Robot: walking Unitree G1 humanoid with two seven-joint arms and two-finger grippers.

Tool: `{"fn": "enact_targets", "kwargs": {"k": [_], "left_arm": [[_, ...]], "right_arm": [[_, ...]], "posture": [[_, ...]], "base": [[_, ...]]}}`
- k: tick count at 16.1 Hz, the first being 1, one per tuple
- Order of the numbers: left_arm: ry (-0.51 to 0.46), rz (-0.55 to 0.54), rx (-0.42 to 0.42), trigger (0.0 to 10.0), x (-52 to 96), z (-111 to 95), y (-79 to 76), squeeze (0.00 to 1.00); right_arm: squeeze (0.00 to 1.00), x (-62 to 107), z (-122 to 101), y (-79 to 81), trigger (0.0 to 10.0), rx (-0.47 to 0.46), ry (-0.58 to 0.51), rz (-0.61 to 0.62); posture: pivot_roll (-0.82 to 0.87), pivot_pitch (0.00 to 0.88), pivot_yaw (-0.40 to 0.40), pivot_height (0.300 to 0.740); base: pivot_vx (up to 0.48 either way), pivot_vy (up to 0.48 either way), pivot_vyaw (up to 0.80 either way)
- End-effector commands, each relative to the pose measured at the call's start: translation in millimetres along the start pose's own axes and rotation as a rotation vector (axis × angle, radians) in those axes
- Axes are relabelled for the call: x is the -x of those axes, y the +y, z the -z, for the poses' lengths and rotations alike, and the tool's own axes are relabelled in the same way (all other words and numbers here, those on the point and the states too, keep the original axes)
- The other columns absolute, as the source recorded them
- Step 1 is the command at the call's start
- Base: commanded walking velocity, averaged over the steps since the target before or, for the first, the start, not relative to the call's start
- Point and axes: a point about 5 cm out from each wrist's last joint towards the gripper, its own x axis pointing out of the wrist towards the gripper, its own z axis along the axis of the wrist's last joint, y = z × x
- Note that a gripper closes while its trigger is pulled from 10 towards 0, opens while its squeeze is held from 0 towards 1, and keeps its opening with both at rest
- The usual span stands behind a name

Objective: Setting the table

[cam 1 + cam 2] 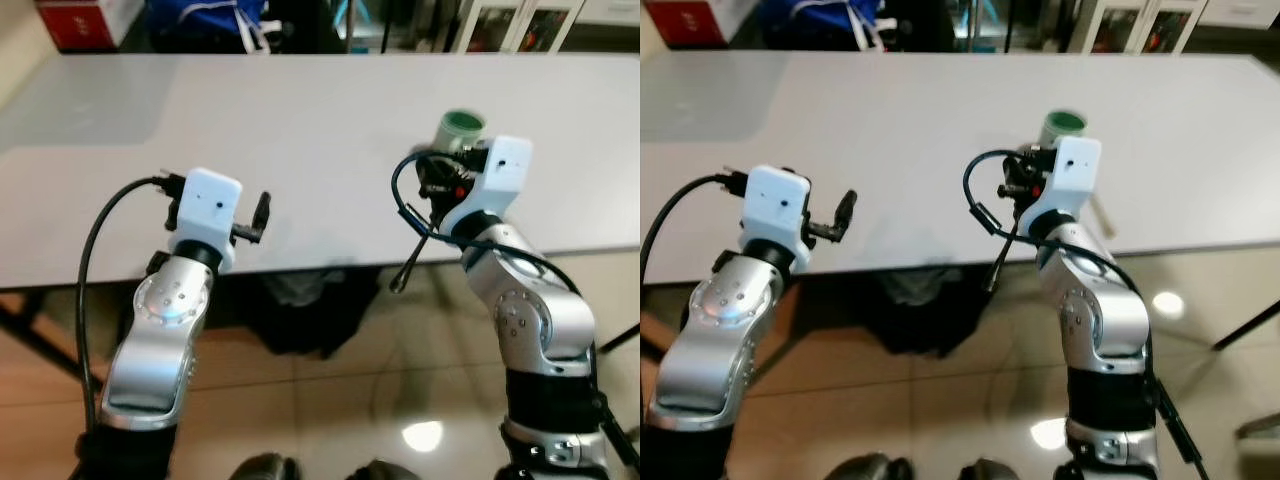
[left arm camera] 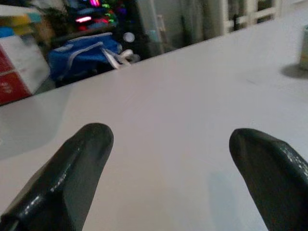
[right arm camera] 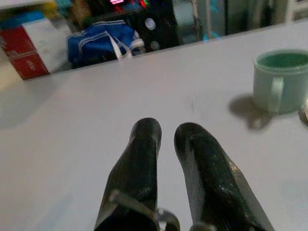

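**Mug sits just past the right gripper, on its right side; right fingers pinched together, holding a spoon**

The pale green ceramic mug with a handle (image 3: pixel 280 81) stands upright on the wide grey-white tabletop (image 1: pixel 300 130), right of centre and a bit in from the near edge. In the head views its rim and upper body show, peeking over the black right gripper. Handle faces roughly back toward the right gripper (judging from the right wrist view), vertical axis, darker green inside; whether it holds anything I cannot tell.

Key relation: the mug lies just beyond the right gripper (image 3: pixel 166 132) and off to its right, not on the line of the fingers. The right arm is clearly the nearer one. The left gripper (image 2: pixel 168 144) is well apart from the mug, which appears as a sliver at the far right edge of the left wrist view.

Gripper states:
- Right: two black fingers nearly together, a thin gap between the tips, a spoon's handle between them, low over bare table. Too narrow to take the mug body as it stands.
- Left: fingers spread wide, empty, hovering over bare table near the near edge on the left.

My read: if the mug is the next thing to place, the right gripper needs to spread its fingers and swing right before closing in. Risk is clipping the mug sideways with the fingers during that swing.

Far side beyond the table: a blue bag with white straps (image 3: pixel 103 38) and a red-and-white box (image 3: pixel 29 53), not in play.
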Motion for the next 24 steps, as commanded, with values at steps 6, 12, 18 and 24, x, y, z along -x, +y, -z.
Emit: {"fn": "enact_targets", "kwargs": {"k": [6, 12, 18, 24], "left_arm": [[-0.037, -0.028, 0.013, 10.0, -1.6, -7.1, 1.0, 0.0], [-0.043, -0.003, 0.001, 10.0, -2.5, -9.7, -2.9, 0.0], [-0.042, -0.004, 0.004, 10.0, -2.7, -9.7, -2.0, 0.0], [-0.042, 0.001, 0.006, 10.0, -2.5, -10.1, -3.1, 0.0]], "right_arm": [[0.0, 7.7, 0.9, -4.0, 10.0, 0.055, 0.011, 0.006], [0.0, 10.2, 2.0, -10.6, 10.0, 0.06, -0.002, 0.057], [0.0, 10.6, -3.3, -17.1, 10.0, 0.087, -0.015, 0.072], [0.0, 8.5, -19.9, -12.9, 10.0, 0.198, 0.001, -0.005]], "posture": [[-0.01, 0.097, -0.023, 0.74], [-0.01, 0.102, -0.011, 0.74], [-0.01, 0.106, -0.01, 0.74], [-0.01, 0.109, -0.013, 0.74]], "base": [[0.0, 0.16, 0.0], [0.102, 0.0, 0.0], [0.373, 0.0, -0.37], [0.375, 0.0, 0.0]]}}
